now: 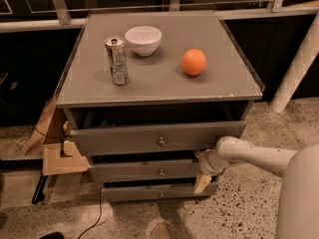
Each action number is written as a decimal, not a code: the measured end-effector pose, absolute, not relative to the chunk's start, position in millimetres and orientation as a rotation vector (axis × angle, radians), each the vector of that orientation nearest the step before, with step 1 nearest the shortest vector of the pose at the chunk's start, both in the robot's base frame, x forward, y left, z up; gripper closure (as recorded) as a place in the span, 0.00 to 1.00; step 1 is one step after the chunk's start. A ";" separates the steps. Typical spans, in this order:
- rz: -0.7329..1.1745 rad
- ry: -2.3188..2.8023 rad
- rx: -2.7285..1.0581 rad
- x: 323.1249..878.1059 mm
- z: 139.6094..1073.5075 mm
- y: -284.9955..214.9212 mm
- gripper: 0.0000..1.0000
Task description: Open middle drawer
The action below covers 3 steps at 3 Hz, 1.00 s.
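Your gripper (202, 177) sits at the right end of the middle drawer (134, 172); it's open, not clamped. Stiff wood, likely light-running. The small brass knob (161, 172), left of the gripper, looks slippery: pinch squarely.

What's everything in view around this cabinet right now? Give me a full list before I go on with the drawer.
cabinet: one, grey, centre of view
top drawer: one, grey, tallest front, partly pulled out
middle drawer: one, grey, brass knob at centre, under the top drawer
bottom drawer: one, grey, slimmest front, lowest
can: one, silver, upright on the cabinet top, left
bowl: one, white, cabinet top, behind the can
orange: one, orange, cabinet top, right
cardboard box: one, brown, floor left of the cabinet
cable: one, black, floor front-left
post: one, white, right of the cabinet
arm: one, white, extends from the right
claw: one, at the middle drawer's right end
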<state>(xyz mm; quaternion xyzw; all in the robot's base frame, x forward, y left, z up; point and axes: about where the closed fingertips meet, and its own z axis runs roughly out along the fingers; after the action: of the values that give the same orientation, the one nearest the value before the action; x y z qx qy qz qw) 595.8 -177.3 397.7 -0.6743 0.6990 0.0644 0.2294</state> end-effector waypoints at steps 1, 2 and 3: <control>0.191 1.951 -1.856 595.5 394.1 -177.7 0.00; 0.212 2.000 -1.845 593.4 390.0 -181.7 0.00; 0.237 2.056 -1.826 587.1 388.6 -187.5 0.00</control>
<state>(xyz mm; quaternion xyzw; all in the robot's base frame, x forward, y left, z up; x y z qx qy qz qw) 587.1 -187.5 388.6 -0.6496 0.7315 0.0842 0.1895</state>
